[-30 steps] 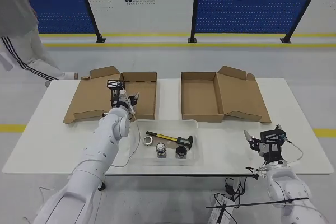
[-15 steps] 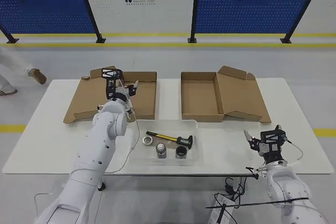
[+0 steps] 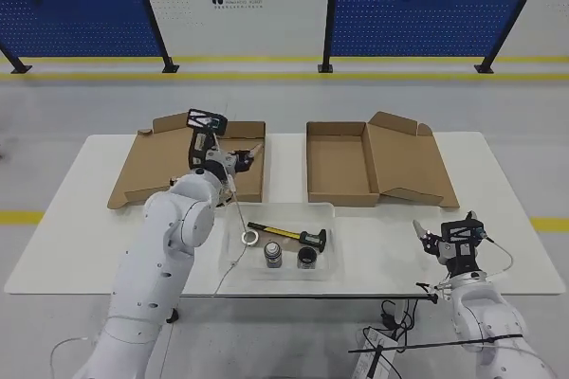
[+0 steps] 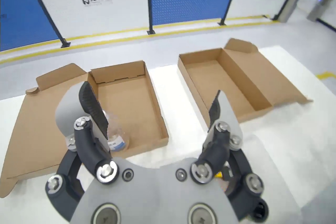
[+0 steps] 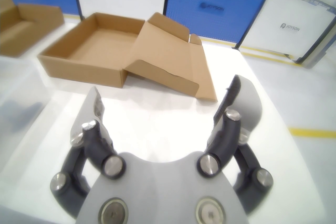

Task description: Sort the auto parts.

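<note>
Top view: I find the left gripper over the left cardboard box, jaws spread and holding nothing. The right gripper sits over the table near its front right corner, well apart from the parts. The clear tray at front centre holds a hammer, a metal ring, a silver cylinder and a black cup-shaped part. The right cardboard box lies just beyond the tray.

Left wrist view: I confirm the left gripper wide apart and empty. A small clear container with a blue-and-white label lies in the left cardboard box near its closest wall, partly behind one finger.

Right wrist view: I note the right gripper also spread, gripping nothing, above the table. The right cardboard box lies ahead, lid folded out.
</note>
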`<state>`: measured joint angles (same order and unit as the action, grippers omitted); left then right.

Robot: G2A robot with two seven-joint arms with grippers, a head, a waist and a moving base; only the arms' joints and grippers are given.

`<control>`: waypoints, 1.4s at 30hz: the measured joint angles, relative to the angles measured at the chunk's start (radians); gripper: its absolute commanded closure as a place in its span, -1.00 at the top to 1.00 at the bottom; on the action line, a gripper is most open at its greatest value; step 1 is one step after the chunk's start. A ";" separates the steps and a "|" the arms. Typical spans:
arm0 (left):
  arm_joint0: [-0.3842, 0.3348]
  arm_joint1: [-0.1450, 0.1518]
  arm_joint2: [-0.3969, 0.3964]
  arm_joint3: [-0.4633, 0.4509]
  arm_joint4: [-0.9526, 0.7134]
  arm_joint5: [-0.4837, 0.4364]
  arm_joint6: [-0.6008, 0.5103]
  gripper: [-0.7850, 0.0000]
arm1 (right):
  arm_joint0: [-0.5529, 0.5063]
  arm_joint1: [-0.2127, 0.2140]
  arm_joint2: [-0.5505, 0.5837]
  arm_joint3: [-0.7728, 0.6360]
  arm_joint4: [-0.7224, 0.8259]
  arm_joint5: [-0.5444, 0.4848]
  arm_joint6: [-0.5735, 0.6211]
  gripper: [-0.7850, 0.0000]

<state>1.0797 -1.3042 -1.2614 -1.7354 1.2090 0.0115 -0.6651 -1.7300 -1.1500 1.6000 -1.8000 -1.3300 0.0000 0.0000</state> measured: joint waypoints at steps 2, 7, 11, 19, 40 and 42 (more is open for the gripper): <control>0.018 0.003 -0.004 -0.043 -0.054 -0.050 -0.087 1.00 | 0.000 0.000 0.000 0.000 0.000 0.000 0.000 1.00; 0.048 0.012 -0.002 -0.096 -0.187 -0.158 -0.269 1.00 | 0.000 0.000 0.000 0.000 0.000 0.000 0.000 1.00; 0.065 0.021 0.003 -0.101 -0.232 -0.234 -0.382 1.00 | 0.000 0.000 0.000 0.000 0.000 0.000 0.000 1.00; 0.064 0.032 -0.021 -0.100 -0.363 -0.254 -0.495 1.00 | 0.000 0.000 0.000 0.000 0.000 0.000 0.000 1.00; 0.090 0.041 -0.004 -0.091 -0.399 -0.267 -0.512 1.00 | 0.000 0.000 0.000 0.000 0.000 0.000 0.000 1.00; 0.090 0.042 0.009 -0.087 -0.414 -0.266 -0.534 1.00 | 0.000 0.000 0.000 0.000 0.000 0.000 0.000 1.00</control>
<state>1.1700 -1.2624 -1.2519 -1.8219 0.7952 -0.2544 -1.1995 -1.7300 -1.1500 1.6000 -1.8000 -1.3300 0.0000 0.0000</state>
